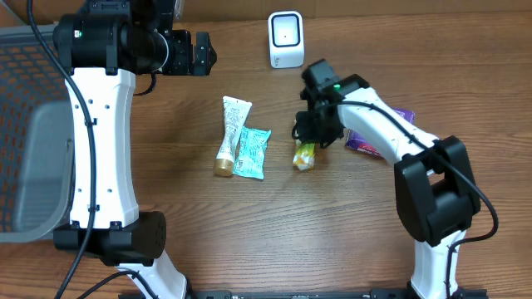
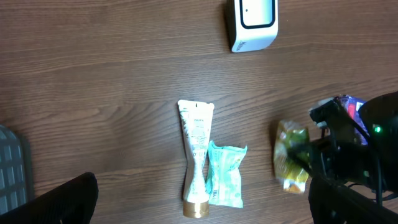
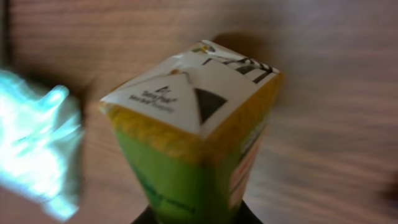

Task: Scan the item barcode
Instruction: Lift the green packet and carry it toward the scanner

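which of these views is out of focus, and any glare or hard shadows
Right wrist: the top of the carton is readable, but the table and the teal packet beside it are smeared. Left wrist: sharp on the tube and scanner, no glare. Overhead: sharp, even light, soft shadows only.
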### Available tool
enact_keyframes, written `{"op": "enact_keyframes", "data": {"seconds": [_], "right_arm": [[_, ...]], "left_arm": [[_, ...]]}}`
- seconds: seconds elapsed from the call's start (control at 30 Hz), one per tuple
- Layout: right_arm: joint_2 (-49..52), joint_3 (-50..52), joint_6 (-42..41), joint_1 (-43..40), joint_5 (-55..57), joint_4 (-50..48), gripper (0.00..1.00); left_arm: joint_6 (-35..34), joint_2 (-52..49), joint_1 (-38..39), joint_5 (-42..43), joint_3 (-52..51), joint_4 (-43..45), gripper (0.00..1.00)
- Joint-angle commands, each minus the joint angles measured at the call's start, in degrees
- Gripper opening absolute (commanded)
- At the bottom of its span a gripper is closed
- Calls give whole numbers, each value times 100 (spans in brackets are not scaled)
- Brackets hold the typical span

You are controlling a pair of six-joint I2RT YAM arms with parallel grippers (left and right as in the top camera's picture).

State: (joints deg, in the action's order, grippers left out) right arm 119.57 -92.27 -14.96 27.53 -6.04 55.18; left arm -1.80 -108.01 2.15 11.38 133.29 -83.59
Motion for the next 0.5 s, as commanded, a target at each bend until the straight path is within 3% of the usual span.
{"op": "enact_keyframes", "data": {"seconds": [0.0, 0.1, 0.13, 0.17, 0.23, 0.37, 0.47], "right_arm": [[-197, -175, 308, 466, 1880, 81, 24], [-105, -175, 306, 828, 2181, 81, 32], [-76, -175, 302, 970, 2159, 55, 40], [-57, -175, 299, 1152, 2020, -4, 54], [-57, -177, 197, 1362, 1620, -116, 64], [-68, -258, 11, 1499, 704, -232, 73], [-133, -389, -330, 1379, 671, -28, 78]], "left_arm": [[-101, 26, 22, 48, 90, -2, 100], [-101, 26, 22, 46, 90, 0, 100], [-101, 26, 22, 46, 90, -2, 100], [-101, 26, 22, 48, 90, 0, 100], [-101, 26, 22, 48, 90, 0, 100], [-101, 26, 22, 48, 90, 0, 100], [-101, 26, 20, 48, 90, 0, 100]]}}
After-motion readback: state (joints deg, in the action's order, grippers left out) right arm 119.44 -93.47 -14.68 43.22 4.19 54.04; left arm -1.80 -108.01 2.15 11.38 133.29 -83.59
